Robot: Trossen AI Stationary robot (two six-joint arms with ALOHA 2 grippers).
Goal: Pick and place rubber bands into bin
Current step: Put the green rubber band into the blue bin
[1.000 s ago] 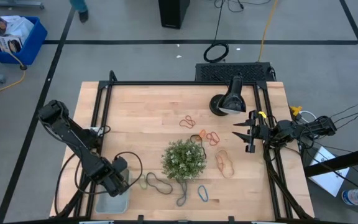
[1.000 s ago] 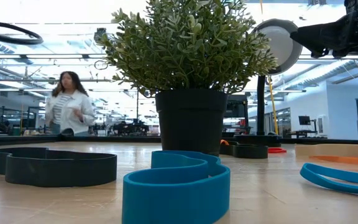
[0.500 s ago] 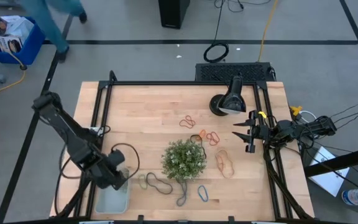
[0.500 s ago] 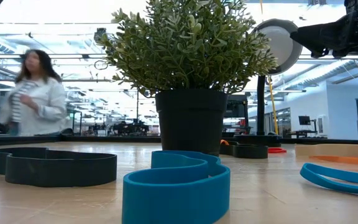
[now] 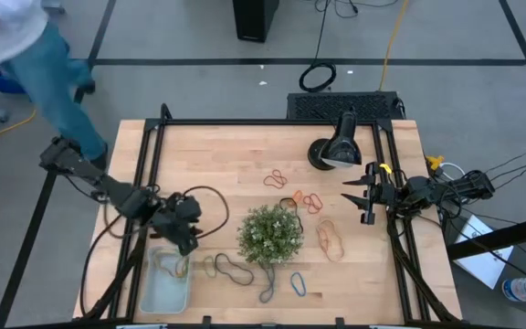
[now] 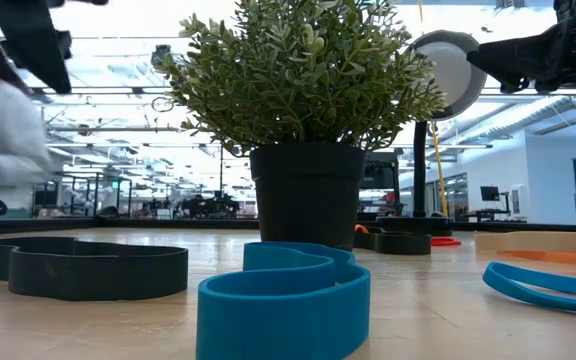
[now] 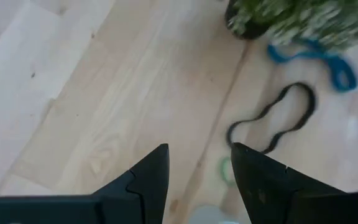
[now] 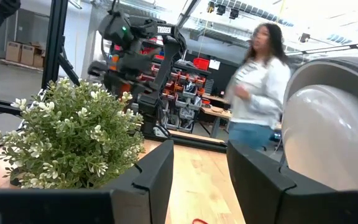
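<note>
The left hand (image 5: pixel 187 239) hangs empty with fingers apart, just above the bin's (image 5: pixel 151 294) far end and nearer the loose bands than the right hand (image 5: pixel 365 194), which waits open past the plant (image 5: pixel 269 234). The nearest target, I judge, is the small green band on the bench (image 5: pixel 217 164), between the bin and a dark band. The bin already holds a band (image 5: pixel 173 265) at its far end.
</note>
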